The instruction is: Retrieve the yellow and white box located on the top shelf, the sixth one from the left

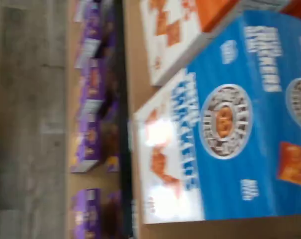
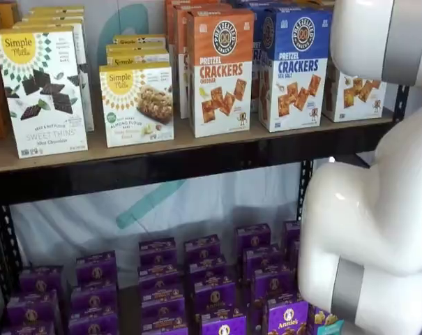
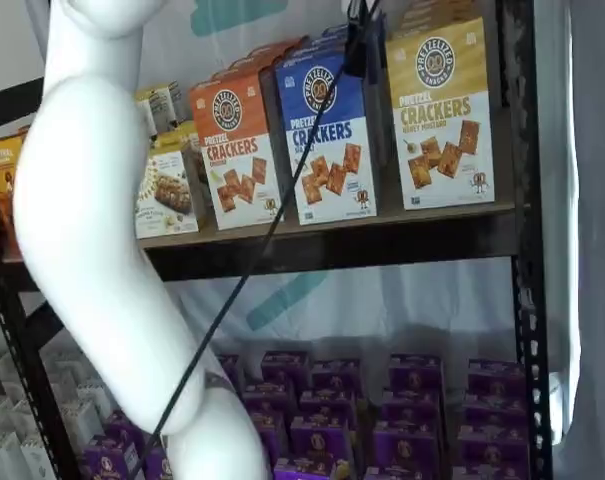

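Status: yellow and white box (image 3: pixel 440 112) untouched on top shelf (image 3: pixel 382 240), at 3 o'clock of blue box (image 3: pixel 327 135). Hand (image 3: pixel 357 45) released, empty, high above. Reach, grasp, pull-out all left.

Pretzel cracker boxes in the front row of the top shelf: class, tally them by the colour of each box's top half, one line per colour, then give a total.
orange-topped cracker box: 1
blue-topped cracker box: 1
mustard-yellow and white cracker box: 1
Total in the front row of the top shelf: 3
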`<state>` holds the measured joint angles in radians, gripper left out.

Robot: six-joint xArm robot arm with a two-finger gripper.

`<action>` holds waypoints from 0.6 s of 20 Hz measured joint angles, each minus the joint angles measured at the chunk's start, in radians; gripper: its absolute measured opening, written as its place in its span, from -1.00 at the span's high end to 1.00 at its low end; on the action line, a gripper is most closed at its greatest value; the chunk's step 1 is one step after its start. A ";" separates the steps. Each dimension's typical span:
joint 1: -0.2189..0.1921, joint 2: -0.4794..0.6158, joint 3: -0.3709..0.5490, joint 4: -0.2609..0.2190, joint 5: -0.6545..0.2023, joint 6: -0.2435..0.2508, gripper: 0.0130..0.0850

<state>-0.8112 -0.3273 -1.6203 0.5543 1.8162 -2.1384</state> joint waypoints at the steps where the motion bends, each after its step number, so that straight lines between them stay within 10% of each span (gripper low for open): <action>1: -0.002 -0.009 0.019 0.017 -0.039 -0.005 -1.00; 12: 0.062 0.114 -0.094 -0.052 -0.119 -0.002 -1.00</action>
<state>-0.7495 -0.2133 -1.7145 0.5025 1.6968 -2.1405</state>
